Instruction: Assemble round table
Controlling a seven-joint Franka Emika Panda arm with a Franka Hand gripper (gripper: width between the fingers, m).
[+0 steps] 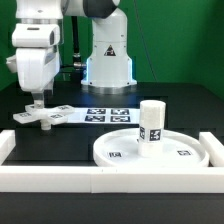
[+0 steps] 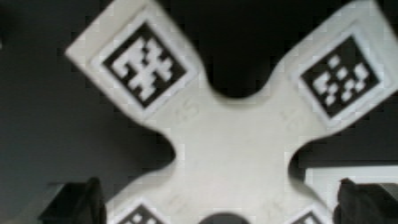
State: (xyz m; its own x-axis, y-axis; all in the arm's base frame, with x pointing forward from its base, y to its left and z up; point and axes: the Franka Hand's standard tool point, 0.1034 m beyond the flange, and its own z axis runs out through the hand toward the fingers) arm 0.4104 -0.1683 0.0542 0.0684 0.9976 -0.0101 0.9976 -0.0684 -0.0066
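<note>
Apparently the claw (image 1: 35,103) stood at the cross-shaped base (image 1: 40,117) to pick it; grasping or released, I could not tell. Lifting it toward the leg needed a firm grip on the base.

leg (image 1: 151,122) upright on disc (image 1: 175,140), cross-shaped base (image 1: 45,118) to the exterior view's left, marker board (image 1: 105,114) behind
</note>
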